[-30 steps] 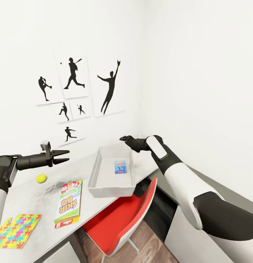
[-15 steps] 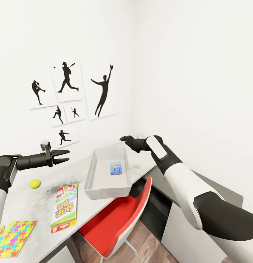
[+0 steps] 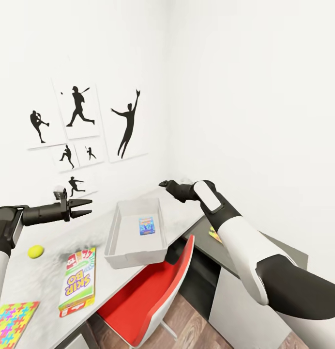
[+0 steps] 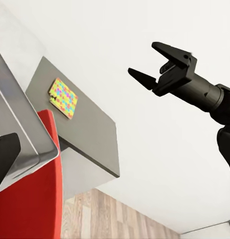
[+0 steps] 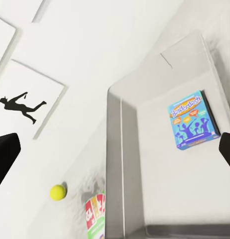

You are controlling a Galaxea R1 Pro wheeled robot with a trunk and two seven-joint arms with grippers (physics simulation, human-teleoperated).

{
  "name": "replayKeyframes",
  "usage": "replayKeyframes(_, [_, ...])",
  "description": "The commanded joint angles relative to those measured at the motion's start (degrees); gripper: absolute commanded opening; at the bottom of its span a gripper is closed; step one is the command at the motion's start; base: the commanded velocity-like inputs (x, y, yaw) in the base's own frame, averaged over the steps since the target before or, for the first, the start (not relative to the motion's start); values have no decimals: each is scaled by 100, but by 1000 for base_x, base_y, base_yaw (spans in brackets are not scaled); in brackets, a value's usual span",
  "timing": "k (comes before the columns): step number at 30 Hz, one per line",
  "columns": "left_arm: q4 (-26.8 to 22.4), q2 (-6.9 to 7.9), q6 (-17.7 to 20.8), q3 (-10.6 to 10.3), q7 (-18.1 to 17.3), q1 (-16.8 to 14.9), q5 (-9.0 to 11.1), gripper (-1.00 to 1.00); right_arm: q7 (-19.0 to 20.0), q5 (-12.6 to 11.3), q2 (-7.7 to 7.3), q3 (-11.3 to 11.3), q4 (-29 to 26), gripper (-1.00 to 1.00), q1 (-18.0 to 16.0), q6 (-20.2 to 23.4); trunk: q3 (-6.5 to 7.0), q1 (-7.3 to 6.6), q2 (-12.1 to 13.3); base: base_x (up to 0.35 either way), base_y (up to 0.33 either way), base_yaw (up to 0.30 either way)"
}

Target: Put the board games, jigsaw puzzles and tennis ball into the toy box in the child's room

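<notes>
A jigsaw puzzle [image 3: 12,322] lies at the near left corner of the surface [image 3: 41,271], cut off by the frame edge. The second puzzle [image 3: 215,234] lies on the lower dark cabinet [image 3: 245,242] to the right, mostly hidden behind the right forearm in the head view; the left wrist view shows it whole [image 4: 63,97], flat on the cabinet top [image 4: 90,129]. The red chair [image 3: 153,295] is tucked partly under the surface.

The toy box [image 3: 120,242] stands on the surface near its right end, and a small blue game box [image 3: 146,226] lies flat on its floor. The SKIP-BO box [image 3: 78,281] lies left of the toy box, apart from it, and the tennis ball [image 3: 36,251] sits further left, near the wall.

The left gripper [image 3: 86,206] hangs in the air above the surface, its fingers parted and empty, pointing right toward the toy box; the ball is below and to its left. Its arm reaches in level from the left. The right gripper [image 3: 163,184] is raised above the far right corner of the toy box, pointing left, with the elbow bent and the forearm sloping down to the right. Seen from the left wrist [image 4: 153,64], its fingers are spread with nothing between them. From the right wrist, the blue game box [image 5: 192,119] and the ball [image 5: 57,191] lie below.
</notes>
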Motion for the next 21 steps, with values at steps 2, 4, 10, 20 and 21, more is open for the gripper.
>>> replayKeyframes(2, [-6, -2, 57, 15, -49, -6, -60, 100, -57, -59, 0, 8, -2, 100, -3, -24, -11, 4, -14, 0, 1, -26])
replayKeyframes(4, [-4, -2, 54, 14, -49, -6, -60, 100, -57, -59, 0, 8, 2, 100, 1, -46, -10, 4, -14, 0, 0, -14])
replayKeyframes(10, [-7, -2, 51, 17, -49, -6, -60, 100, -57, -59, 0, 8, 6, 100, 5, -60, -9, 4, -14, 0, 15, -66])
replayKeyframes(20, [-7, -4, 44, 12, -49, -4, -62, 100, -57, -59, 0, 8, 14, 100, 2, -70, -8, 4, -14, 0, 18, -254])
replayKeyframes(21, [-5, -4, 44, 10, -49, -5, -64, 100, -57, -59, 0, 7, 15, 100, 3, -70, -8, 4, -14, 0, 2, -278])
